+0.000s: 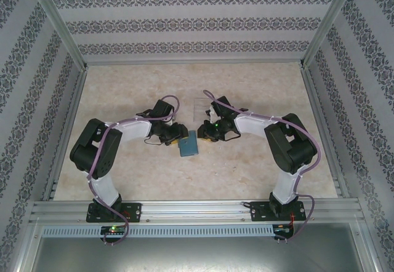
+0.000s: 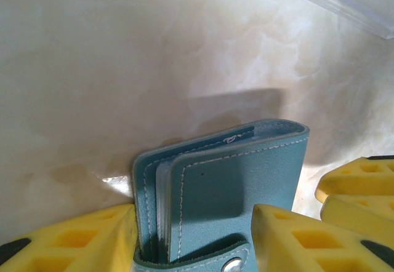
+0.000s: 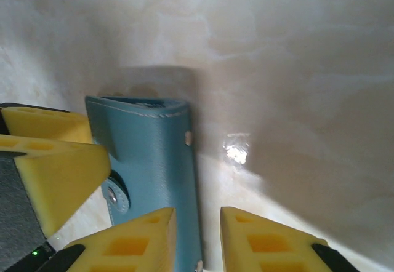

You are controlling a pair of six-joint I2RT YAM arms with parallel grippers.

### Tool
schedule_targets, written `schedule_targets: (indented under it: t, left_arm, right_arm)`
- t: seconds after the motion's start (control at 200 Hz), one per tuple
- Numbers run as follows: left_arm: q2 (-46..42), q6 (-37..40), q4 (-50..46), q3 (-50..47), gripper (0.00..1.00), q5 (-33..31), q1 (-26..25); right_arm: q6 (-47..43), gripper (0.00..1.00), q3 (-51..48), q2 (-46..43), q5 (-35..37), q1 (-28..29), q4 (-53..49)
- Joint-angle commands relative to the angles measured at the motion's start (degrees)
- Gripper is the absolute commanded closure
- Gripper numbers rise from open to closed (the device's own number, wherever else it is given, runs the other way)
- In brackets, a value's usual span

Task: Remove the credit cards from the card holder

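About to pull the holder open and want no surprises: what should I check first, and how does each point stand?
1. ok: holder sits between the fingers of left hand.
2. cannot tell: left hand gripping firmly.
3. ok: right hand at holder's edge.
4. cannot tell: tab unsnapped.
5. not ok: holder open; it is folded nearly shut.
6. ok: tray apart from holder.

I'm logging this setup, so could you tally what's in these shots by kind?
Teal card holder: 1
Clear tray: 1
End effectors: 2, the left end effector and the right end effector
Total: 4
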Motion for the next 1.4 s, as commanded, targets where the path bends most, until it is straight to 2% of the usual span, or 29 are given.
schedule_targets:
  t: [0.0, 0.275, 0.55, 0.734, 0.904, 1.029, 1.144, 1.394]
  left_arm:
    - [1.88, 2.28, 7.70, 1.48, 0.48, 2.96, -0.94]
    - [3.32, 1.94, 8.78, 1.56, 0.55, 3.72, -0.98]
    - [3.44, 2.45, 7.64, 2.37, 0.61, 3.73, -1.00]
    - [3.30, 3.50, 6.06, 3.21, 0.61, 3.56, -1.03]
    - [3.00, 4.66, 3.47, 4.58, 0.61, 2.86, -1.86]
    - [1.40, 5.86, -0.32, 5.41, 0.61, 0.27, -2.24]
    - [-0.10, 9.05, -8.33, 8.26, 0.60, -4.23, -3.09]
    - [0.92, 12.81, -20.21, 14.30, 0.61, -8.43, -6.72]
  right_arm:
    - [2.68, 0.73, -1.35, 1.24, -3.32, 0.73, 5.14]
    - [4.15, 0.72, -1.81, 3.65, -6.21, 0.76, 8.63]
    - [3.11, 0.72, -2.18, 4.06, -3.86, 0.76, 6.59]
    - [3.40, 0.72, -2.67, 4.42, -4.56, 0.85, 7.93]
    - [3.38, 0.78, -2.61, 4.83, -5.06, 0.75, 7.87]
    - [3.60, 0.82, -2.87, 4.42, -4.65, 0.76, 7.78]
    - [3.87, 0.87, -2.99, 3.93, -4.29, 0.76, 7.52]
    - [4.13, 0.88, -2.53, 4.06, -4.20, 0.85, 7.22]
